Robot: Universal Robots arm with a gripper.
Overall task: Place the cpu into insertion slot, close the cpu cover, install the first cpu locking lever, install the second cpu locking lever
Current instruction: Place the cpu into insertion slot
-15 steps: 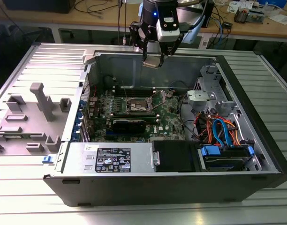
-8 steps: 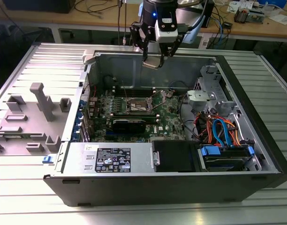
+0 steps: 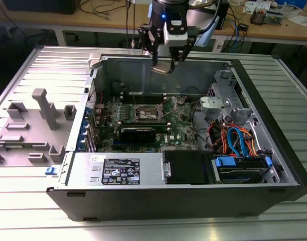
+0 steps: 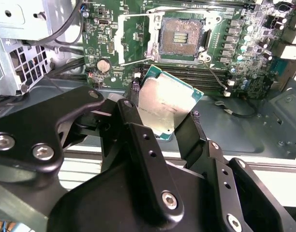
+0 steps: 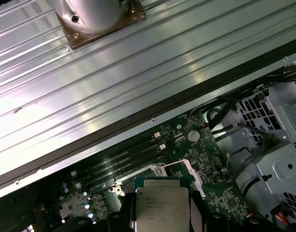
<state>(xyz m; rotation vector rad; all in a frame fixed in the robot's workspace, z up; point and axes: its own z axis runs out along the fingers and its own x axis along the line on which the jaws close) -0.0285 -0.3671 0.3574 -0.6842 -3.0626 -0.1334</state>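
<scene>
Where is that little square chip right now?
Near the exterior view's top centre, the cpu is pinched in the claw, above the open computer case.

Tool (image 5: 160,218) clamps cpu (image 5: 160,202) over green circuit board (image 5: 208,166).

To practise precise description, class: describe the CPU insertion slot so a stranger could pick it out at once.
Find the open black computer case, then the green circuit board on its floor. Near the board's middle sits the insertion slot, a small square dark socket with a silver rim. Unlike the long narrow black memory slots beside it, it is square and empty.
</scene>
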